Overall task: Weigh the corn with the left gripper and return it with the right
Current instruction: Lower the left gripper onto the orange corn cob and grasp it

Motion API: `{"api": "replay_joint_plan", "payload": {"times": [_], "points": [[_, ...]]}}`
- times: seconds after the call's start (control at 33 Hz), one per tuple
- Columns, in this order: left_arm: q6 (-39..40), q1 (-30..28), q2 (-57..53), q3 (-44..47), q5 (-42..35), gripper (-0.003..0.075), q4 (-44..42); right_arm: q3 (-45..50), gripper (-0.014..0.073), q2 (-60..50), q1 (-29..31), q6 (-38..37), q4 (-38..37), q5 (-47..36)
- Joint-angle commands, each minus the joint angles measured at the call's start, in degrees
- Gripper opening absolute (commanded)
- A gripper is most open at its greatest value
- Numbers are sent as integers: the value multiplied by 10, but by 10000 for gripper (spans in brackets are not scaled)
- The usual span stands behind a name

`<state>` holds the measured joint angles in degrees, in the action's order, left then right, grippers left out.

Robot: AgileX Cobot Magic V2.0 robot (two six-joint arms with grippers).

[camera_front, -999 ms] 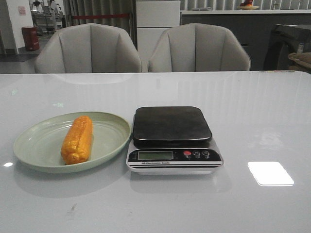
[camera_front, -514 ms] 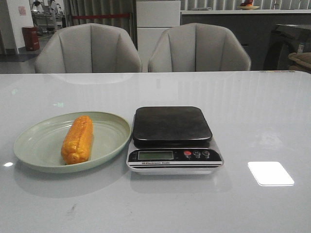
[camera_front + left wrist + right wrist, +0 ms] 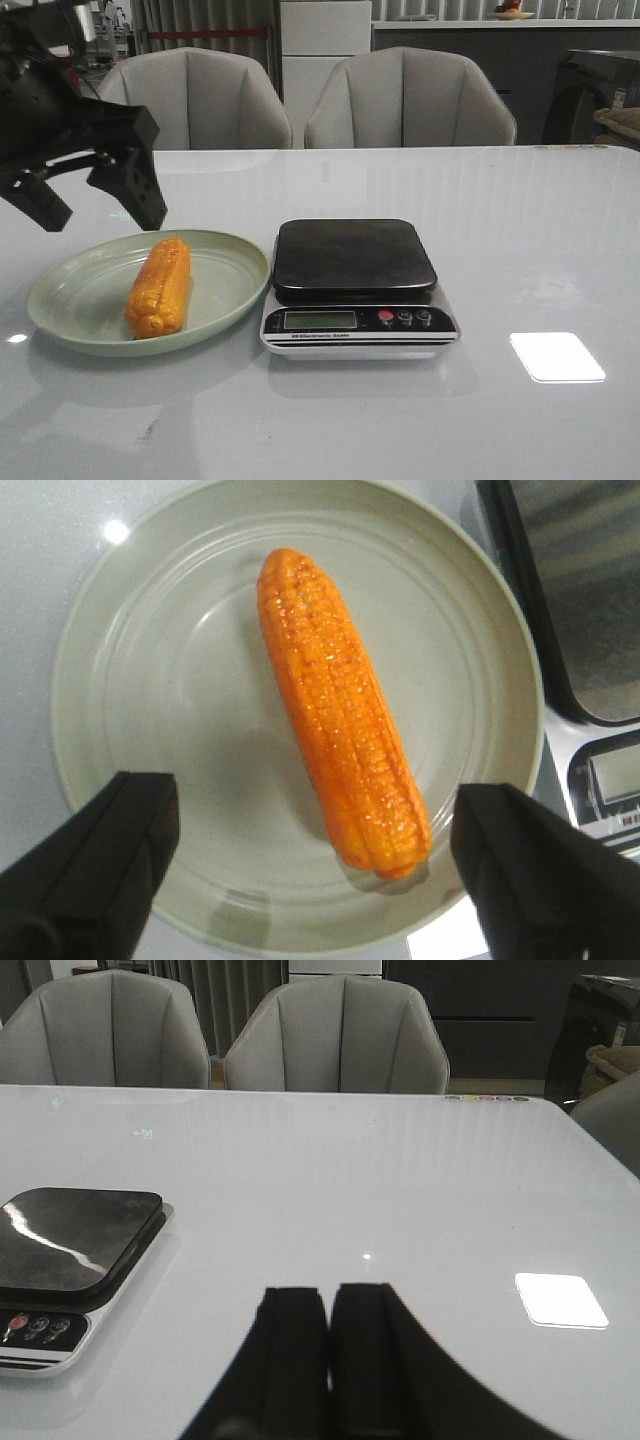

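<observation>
While the orange-yellow corn cob lies lengthwise in the pale green round plate beside the black-topped digital scale, we see our black left gripper above it, jaws spread wide. Our black right gripper hangs over bare white table, fingers pressed together.

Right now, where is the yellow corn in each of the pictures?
Front view: the corn lies on the green plate, left of the scale.
Left wrist view: the corn lies mid-picture on the plate, between the open left gripper's fingers.
Right wrist view: no corn in it.
Shared landmark: the scale appears in all three.
</observation>
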<state>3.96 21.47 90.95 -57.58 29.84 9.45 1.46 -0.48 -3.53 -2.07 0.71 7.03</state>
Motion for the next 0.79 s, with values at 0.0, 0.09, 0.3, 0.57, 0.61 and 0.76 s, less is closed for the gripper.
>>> {"api": "replay_joint_plan", "payload": {"times": [0.0, 0.09, 0.3, 0.57, 0.61, 0.76], "points": [[5, 4, 9, -31, -22, 619, 10, 6, 155, -12, 2, 7, -1, -49], [5, 4, 35, -43, -16, 618, 16, 6, 155, -12, 2, 7, -1, -49], [4, 8, 83, -58, -15, 580, 39, 6, 155, -12, 2, 7, -1, -49], [4, 29, 117, -78, -15, 382, 39, 6, 155, -12, 2, 7, -1, -49], [4, 31, 117, -81, -15, 341, 39, 6, 155, -12, 2, 7, -1, -49], [4, 39, 117, -120, 2, 204, 40, 6, 155, -12, 2, 7, -1, -49]]}}
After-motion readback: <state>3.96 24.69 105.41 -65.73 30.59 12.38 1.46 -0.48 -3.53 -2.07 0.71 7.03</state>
